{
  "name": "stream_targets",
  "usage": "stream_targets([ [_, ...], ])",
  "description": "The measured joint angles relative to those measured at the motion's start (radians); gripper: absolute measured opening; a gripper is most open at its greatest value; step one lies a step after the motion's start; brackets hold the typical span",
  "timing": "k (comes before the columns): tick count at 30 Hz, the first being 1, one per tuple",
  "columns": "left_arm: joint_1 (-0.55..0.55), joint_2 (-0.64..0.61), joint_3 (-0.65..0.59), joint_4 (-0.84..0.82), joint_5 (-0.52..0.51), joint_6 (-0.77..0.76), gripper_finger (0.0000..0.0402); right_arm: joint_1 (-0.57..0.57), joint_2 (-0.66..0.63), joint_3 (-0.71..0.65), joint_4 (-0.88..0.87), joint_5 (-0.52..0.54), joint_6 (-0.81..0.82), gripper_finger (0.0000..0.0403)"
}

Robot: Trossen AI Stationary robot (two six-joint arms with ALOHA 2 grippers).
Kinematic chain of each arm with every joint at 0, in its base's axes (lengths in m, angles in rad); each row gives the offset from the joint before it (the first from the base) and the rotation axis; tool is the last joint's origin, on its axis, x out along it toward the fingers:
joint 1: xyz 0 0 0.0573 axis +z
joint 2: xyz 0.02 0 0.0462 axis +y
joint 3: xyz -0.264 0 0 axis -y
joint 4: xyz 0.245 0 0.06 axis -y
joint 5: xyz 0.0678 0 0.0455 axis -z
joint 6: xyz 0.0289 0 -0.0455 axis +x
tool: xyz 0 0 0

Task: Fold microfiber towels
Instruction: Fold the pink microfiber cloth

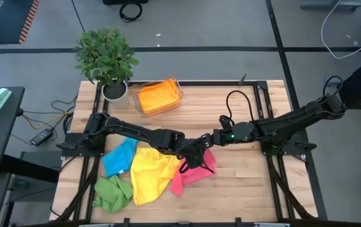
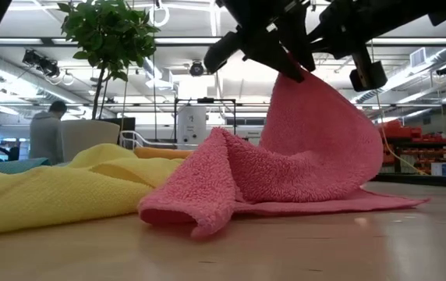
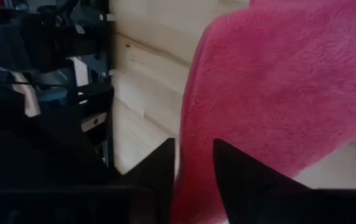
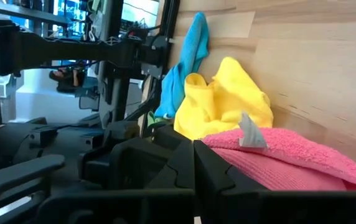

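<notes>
Cloths lie bunched along the lower left of the overhead picture, most of them waiting their turn: a crumpled green microfiber towel [image 1: 112, 193] near the bottom edge, a blue microfiber towel [image 1: 120, 157] just above it, and a large rumpled yellow microfiber towel [image 1: 150, 173] spread beside both. Further up, a folded orange microfiber towel [image 1: 155, 96] sits inside the clear plastic tray [image 1: 178, 92], beside the potted green plant [image 1: 106, 58] at the corner of the pale wooden table [image 1: 250, 183]; that looks like where finished cloths go.

Around the middle of the frame, the pink fluffy microfiber towel [image 2: 301, 172] is the one in hand. Both arms meet over it. The left gripper [image 3: 194, 163] has pink cloth running down between its two dark fingers, which stand a little apart around it, so it seems to be taking hold of an edge. The right gripper [image 4: 194, 167] is closed, fingers pressed together, with the pink towel's edge and its small white tag just beyond the tips; whether it pinches cloth I cannot tell.

From table height, one part of the pink towel is drawn up into a peak under the grippers while the rest trails on the wood, one corner rolled over. I'd say it is lifted so that it can be spread for its first fold.
</notes>
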Motion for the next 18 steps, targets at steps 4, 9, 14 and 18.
stream_targets([
  [4, -0.003, 0.000, 0.000, 0.025, -0.016, 0.008, 0.0048, 0.000, -0.006, 0.000, 0.000, -0.012, -0.005, 0.0000],
  [9, -0.011, 0.016, 0.001, 0.056, -0.096, 0.025, 0.0009, 0.000, -0.024, 0.000, -0.025, -0.019, -0.008, 0.0000],
  [14, -0.019, 0.018, 0.000, 0.062, -0.130, -0.049, 0.0005, 0.003, -0.030, 0.000, -0.021, -0.033, -0.039, 0.0000],
  [18, -0.043, -0.004, -0.001, 0.057, -0.151, -0.108, 0.0004, 0.003, -0.032, 0.000, -0.001, -0.060, -0.072, 0.0007],
])
